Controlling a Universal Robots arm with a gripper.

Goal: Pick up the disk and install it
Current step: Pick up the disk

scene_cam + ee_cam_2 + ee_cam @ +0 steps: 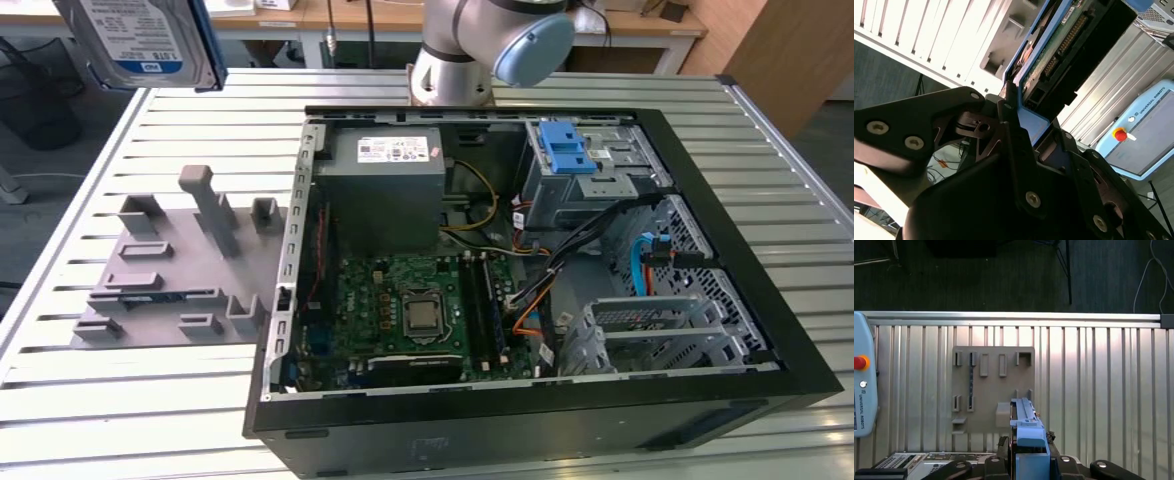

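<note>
The disk [140, 40], silver with a white-and-blue label and a blue frame, hangs in the air at the exterior view's upper left, above the table's far corner. In the second wrist view my gripper [1024, 117] is shut on the disk [1064, 45], its dark fingers [1009, 130] clamping the blue frame edge. The first wrist view looks down past the gripper [1029, 460] along the disk [1026, 422], held edge-on high over the grey fixture plate [989, 390].
An open computer case [747, 250] lies on the slatted metal table [160, 410], with a grey power-supply box [387, 190], a motherboard [414, 310] and a silver cage with a blue latch [574, 160]. The grey fixture plate [174, 270] sits beside it. A pendant [864, 385] rests nearby.
</note>
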